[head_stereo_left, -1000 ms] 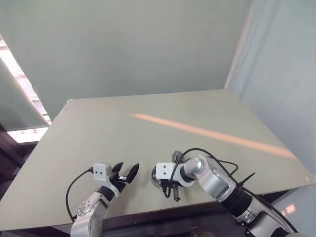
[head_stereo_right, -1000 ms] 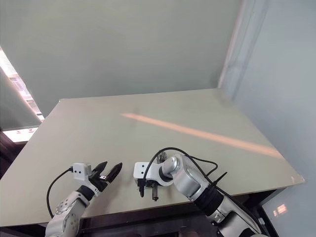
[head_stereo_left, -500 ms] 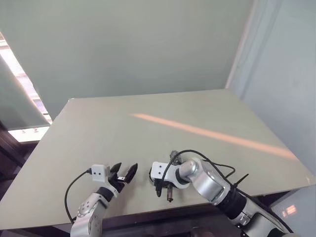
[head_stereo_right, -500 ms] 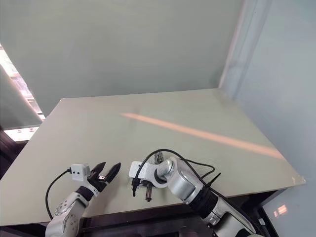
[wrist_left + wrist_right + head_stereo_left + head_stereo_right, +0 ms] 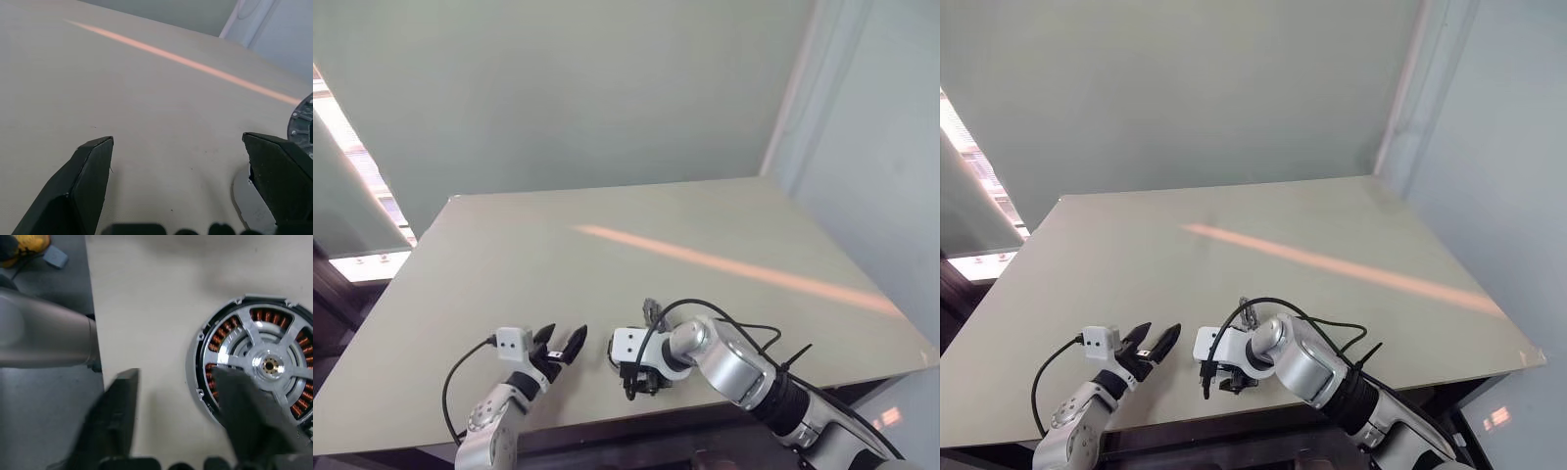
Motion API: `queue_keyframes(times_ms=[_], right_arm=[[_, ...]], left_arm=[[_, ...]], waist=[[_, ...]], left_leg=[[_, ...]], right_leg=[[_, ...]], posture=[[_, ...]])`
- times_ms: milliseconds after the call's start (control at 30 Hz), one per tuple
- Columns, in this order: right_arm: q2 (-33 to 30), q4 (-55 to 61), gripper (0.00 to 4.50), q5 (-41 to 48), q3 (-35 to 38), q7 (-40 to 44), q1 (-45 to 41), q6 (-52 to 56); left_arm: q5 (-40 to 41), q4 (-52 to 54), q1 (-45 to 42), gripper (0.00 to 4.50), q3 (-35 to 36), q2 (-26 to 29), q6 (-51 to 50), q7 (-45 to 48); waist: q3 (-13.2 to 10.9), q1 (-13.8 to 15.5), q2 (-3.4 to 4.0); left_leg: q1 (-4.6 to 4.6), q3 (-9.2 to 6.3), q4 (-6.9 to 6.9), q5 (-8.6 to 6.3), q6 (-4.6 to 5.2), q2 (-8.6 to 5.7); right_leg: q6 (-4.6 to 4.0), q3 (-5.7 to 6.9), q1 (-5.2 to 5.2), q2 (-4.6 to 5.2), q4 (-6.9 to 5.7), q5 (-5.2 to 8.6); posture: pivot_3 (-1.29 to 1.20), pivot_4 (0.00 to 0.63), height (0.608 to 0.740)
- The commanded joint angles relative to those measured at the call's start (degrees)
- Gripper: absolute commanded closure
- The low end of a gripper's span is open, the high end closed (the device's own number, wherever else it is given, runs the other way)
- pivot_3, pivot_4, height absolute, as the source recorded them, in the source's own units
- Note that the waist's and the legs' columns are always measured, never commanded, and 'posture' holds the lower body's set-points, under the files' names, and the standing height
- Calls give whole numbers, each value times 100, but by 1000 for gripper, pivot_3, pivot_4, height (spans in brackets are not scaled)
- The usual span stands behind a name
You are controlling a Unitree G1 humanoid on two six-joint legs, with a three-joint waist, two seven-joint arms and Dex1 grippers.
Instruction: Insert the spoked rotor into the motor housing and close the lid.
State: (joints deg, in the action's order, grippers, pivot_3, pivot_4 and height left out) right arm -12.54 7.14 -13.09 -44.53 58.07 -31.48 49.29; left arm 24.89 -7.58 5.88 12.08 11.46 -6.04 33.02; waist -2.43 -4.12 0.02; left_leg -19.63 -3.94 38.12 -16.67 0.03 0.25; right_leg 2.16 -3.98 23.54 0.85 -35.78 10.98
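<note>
- The right gripper (image 5: 176, 431) hangs over the near edge of the table (image 5: 636, 245), pointing steeply down. Its two black fingers (image 5: 120, 421) stand apart with nothing between them, as the right wrist view shows.
- Just under that gripper, the spoked rotor (image 5: 266, 363) lies inside the motor housing (image 5: 208, 362), its silver arms crossing over the copper windings. One finger overlaps the rim of the assembly in that view; whether it touches is hard to say, given the blur.
- In the head views, the housing sits mostly behind the right wrist, close to the front edge of the table.
- The left gripper (image 5: 563, 348) rests nearby, just beside the right one, roughly level and pointing forward. Its fingers (image 5: 88, 181) are spread wide and empty.
- The insertion step looks complete, judging by how the rotor sits.
- What remains appears to be the lid. The next move would call for reaching behind it, where it stands upright at the housing's far side, then swinging it down shut.
- The assembly's place near the table edge leaves little margin for a nudge.
</note>
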Motion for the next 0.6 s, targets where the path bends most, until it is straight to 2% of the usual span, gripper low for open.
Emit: queue_keyframes(times_ms=[33, 100, 200, 300, 367, 433, 600], right_arm=[[14, 392, 718, 201, 264, -82, -224, 92], [65, 546, 36, 329, 458, -210, -207, 167], [122, 846, 36, 581, 775, -348, -172, 154], [496, 1255, 0, 1088, 1771, -746, -124, 126], [558, 1282, 0, 1167, 2340, -1115, -224, -12], [308, 1112, 0, 949, 2622, -1512, -379, -218], [-638, 473, 0, 499, 2642, -1952, -509, -593]], left_arm=[[1, 28, -103, 0, 6, 27, 102, 45], [7, 23, -103, 0, 17, 36, 95, 49], [48, 57, -73, 0, 35, 46, 65, 82], [180, 183, 41, 587, 52, 61, -105, 158], [262, 252, 101, 1277, 47, 84, -259, 201], [380, 372, 180, 1975, 23, 122, -525, 285], [745, 826, 467, 3829, -182, 398, -1573, 542]], waist=[[0, 0, 0], [0, 0, 0], [0, 0, 0], [-1, -1, -1], [-1, -3, -1], [-3, 2, -2], [-7, -9, -11]], left_leg=[[0, 0, 0, 0, 0, 0], [-1, 0, 0, 0, 0, 0], [-1, -1, -1, 0, 0, 0], [-2, -1, -3, 0, -1, 0], [-3, -1, -6, 0, -1, 2], [-4, 1, -5, -1, -1, 2], [-5, 4, -7, -4, -4, -5]], right_leg=[[0, 0, 0, 0, 0, 0], [0, 0, 1, 0, 0, 0], [0, 1, 2, 0, 0, 0], [0, 0, 4, 0, 1, 0], [0, 0, 6, 0, 1, 0], [1, 0, 6, 1, 2, 0], [2, 0, 6, 13, 12, 4]], posture=[[0, 0, 740], [0, 0, 740], [0, 0, 740], [0, 0, 740], [0, 0, 740], [0, 0, 740], [0, 0, 740]])
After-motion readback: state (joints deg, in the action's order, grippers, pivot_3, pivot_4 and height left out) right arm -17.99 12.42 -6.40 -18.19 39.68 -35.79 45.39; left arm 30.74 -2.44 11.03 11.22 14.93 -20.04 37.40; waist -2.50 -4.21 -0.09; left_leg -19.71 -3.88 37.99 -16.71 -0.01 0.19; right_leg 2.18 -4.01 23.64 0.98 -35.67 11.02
